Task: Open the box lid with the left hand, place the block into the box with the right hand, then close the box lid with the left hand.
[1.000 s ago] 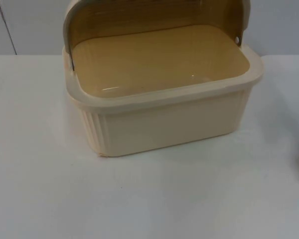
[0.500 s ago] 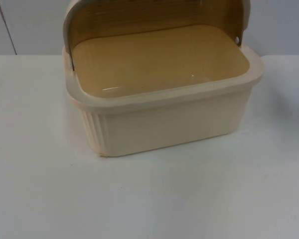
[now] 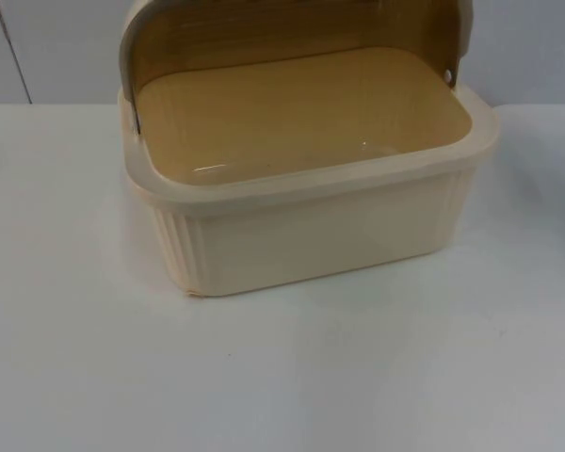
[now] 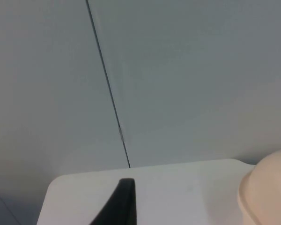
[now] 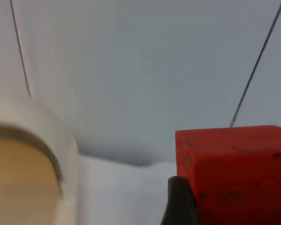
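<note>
Right wrist view: the right gripper has one black fingertip pressed against the red block, which looks held clear of the table, though I cannot tell how firmly. Carry it high over the box rim before lowering, releasing toward 12 o'clock of the table where the lid stands open. Left gripper waits beside the box; its opening cannot be judged.

A smooth, matte black fingertip of the left hand, tapering to a narrow blunt tip. A second black fingertip, on the right hand, looks rounded, dark and unmarked, with softly curved edges.
</note>
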You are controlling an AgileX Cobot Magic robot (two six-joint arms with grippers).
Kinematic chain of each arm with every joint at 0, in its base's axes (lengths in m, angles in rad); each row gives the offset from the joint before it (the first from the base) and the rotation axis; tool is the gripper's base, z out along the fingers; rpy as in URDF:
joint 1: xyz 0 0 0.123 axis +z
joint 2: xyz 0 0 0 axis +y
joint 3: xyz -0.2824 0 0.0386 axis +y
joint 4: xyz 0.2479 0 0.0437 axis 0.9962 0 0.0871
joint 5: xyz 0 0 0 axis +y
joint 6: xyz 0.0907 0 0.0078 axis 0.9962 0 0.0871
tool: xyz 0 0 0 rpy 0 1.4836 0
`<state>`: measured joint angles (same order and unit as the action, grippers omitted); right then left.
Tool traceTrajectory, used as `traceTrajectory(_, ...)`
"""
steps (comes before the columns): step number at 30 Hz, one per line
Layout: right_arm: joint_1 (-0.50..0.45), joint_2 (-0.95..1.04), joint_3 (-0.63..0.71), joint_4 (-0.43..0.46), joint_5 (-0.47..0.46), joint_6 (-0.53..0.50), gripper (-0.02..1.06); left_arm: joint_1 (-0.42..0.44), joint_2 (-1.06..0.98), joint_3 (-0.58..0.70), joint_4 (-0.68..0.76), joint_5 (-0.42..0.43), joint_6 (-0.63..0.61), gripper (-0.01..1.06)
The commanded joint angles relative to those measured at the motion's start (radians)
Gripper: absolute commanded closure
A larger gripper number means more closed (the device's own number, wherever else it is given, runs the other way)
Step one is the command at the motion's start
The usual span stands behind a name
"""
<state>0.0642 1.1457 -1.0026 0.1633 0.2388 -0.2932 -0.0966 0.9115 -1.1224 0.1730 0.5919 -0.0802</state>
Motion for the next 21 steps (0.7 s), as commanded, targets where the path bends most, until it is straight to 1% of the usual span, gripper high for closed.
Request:
traceTrajectory(1,0.025,-0.045,0.005,-0.002,-0.008,0.063,1.04,0.004,-0.003,0.001,-0.022,-0.016,-0.006,0.00)
traceTrajectory(2,0.044,-0.057,0.005,-0.002,0.007,0.061,1.04,0.004,-0.003,0.001,-0.028,-0.016,-0.006,0.00)
traceTrajectory(3,0.044,-0.057,0.005,-0.002,0.007,0.061,1.04,0.004,-0.003,0.001,-0.028,-0.016,-0.006,0.00)
traceTrajectory(6,0.126,-0.072,0.005,-0.005,0.067,0.058,1.04,0.004,-0.003,0.001,-0.035,-0.016,-0.006,0.00)
traceTrajectory(7,0.157,-0.072,0.005,-0.005,0.074,0.058,1.04,0.004,-0.003,0.001,-0.035,-0.016,-0.006,0.00)
traceTrajectory(8,0.157,-0.072,0.005,-0.005,0.074,0.058,1.04,0.004,-0.003,0.001,-0.035,-0.016,-0.006,0.00)
traceTrajectory(10,0.221,-0.070,0.005,-0.003,0.077,0.058,1.04,0.004,-0.003,0.001,-0.035,-0.016,-0.006,0.00)
traceTrajectory(13,0.322,-0.057,0.005,-0.003,0.050,0.058,1.04,0.004,-0.003,0.001,-0.035,-0.016,-0.006,0.00)
traceTrajectory(14,0.322,-0.057,0.005,-0.003,0.050,0.058,1.04,0.004,-0.003,0.001,-0.035,-0.016,-0.006,0.00)
traceTrajectory(17,0.416,-0.024,0.005,-0.003,-0.009,0.058,1.04,0.004,-0.003,0.001,-0.035,-0.014,-0.006,0.00)
traceTrajectory(19,0.450,0.009,0.005,-0.001,-0.059,0.058,1.04,0.004,-0.003,0.001,-0.035,-0.014,-0.006,0.00)
traceTrajectory(20,0.450,0.009,0.005,-0.001,-0.059,0.058,1.04,0.004,-0.003,0.001,-0.035,-0.014,-0.006,0.00)
traceTrajectory(21,0.462,0.034,0.005,-0.001,-0.083,0.058,1.04,0.004,-0.003,0.001,-0.035,-0.014,-0.006,0.00)
